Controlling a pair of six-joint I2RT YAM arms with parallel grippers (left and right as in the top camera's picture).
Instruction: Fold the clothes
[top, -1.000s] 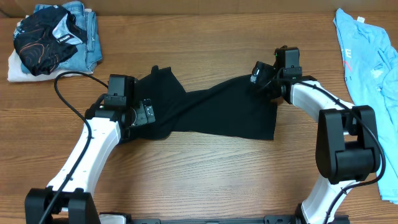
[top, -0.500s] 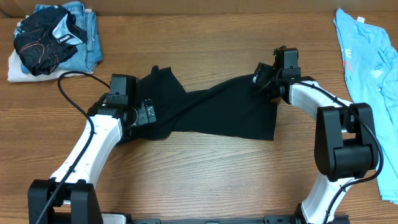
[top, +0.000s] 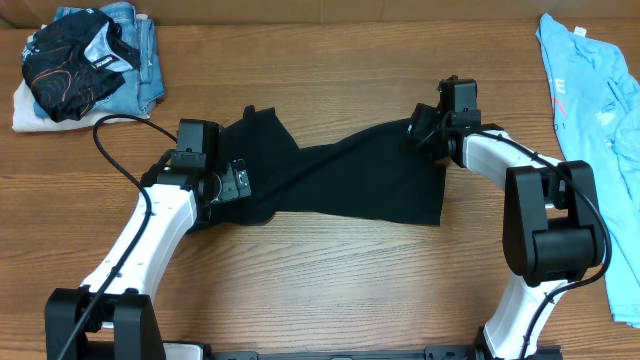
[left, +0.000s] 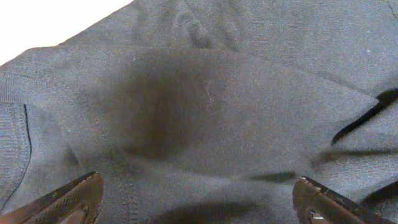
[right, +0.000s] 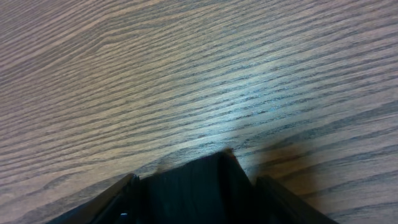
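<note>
looks like a robotics lab or some kind of test bench, not anybody's home. two white and black robot arms, a left arm (top: 150, 225) and a right arm (top: 490, 155), stand at the near edge of a wood-grain table (top: 330, 280). a loose black cable (top: 96, 145) loops out beside the left one. it's all filmed from straight overhead plus a camera on each wrist, which is a pretty research-rig thing to do. the only homey bit is the laundry: a black t-shirt (top: 360, 185) spread between the arms, a light blue t-shirt (top: 590, 90) at the right edge, and a heap of jeans and other garments (top: 85, 60) in the far left corner. the room past the table is out of frame.
</note>
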